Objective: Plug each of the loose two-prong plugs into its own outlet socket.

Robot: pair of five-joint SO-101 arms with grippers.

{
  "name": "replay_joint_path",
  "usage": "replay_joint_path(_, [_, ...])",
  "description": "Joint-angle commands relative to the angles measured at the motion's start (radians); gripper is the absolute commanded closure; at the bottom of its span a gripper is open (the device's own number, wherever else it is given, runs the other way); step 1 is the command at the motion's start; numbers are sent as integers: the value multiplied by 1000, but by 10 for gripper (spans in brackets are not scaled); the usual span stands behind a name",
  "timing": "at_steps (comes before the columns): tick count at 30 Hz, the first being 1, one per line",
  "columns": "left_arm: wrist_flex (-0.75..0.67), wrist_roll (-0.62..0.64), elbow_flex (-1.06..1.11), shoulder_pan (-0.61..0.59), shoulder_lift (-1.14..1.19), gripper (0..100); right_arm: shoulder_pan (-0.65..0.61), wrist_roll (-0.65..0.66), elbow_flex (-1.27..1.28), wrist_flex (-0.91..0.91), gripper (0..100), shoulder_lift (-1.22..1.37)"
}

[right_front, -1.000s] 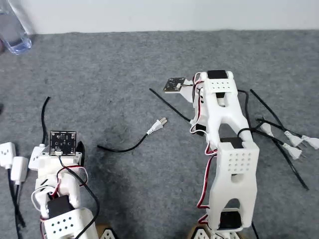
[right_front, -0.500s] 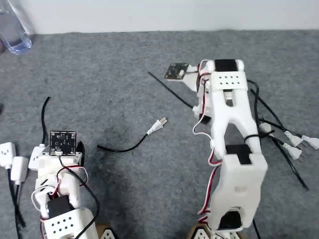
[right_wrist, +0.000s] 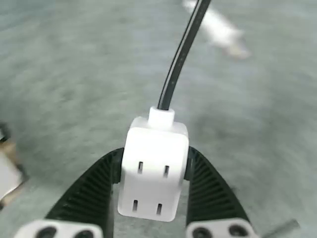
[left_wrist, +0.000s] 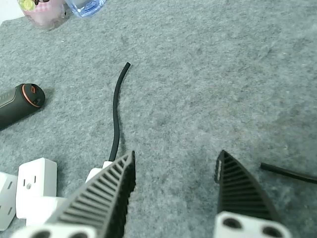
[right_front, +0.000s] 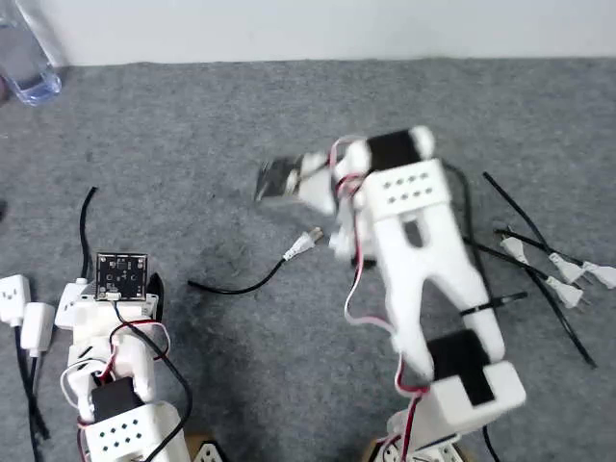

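- One loose white two-prong plug (right_front: 303, 243) on a thin black cord lies mid-way across the grey carpeted table (right_front: 192, 125), close beside the right arm.
- Several more white plugs with black cords (right_front: 563, 274) lie tangled near the table's right edge.
- Right gripper (right_wrist: 153, 157): jaws clamped on a white square outlet socket block (right_wrist: 152, 181), a black cable leading out of its far end.
- Left gripper (left_wrist: 176, 156): jaws apart, holding nothing, low over the carpet, near other white outlet sockets (left_wrist: 35, 187).
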Motion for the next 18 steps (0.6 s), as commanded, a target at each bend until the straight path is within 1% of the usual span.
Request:
replay_joint_path(1, [-2,-6,-8,-5,-12,753,-65,57,184,41,991,-122])
replay_joint_path(3, [-2,-6,-12,-6,-12,753,-104,77,284,13,991,-165])
replay_joint_path(5, [-3,-5,-15,-29,-12,753,-148,78,374,-53,991,-202])
replay_joint_path(10, [0,2,-36,-80,-12,753,-211,77,551,-302,991,-229])
replay_joint_path(14, [-2,34,-38,-80,-12,753,-228,77,598,-429,991,-228])
replay_joint_path(18, [-2,35,-38,-80,-12,753,-223,77,595,-509,991,-228])
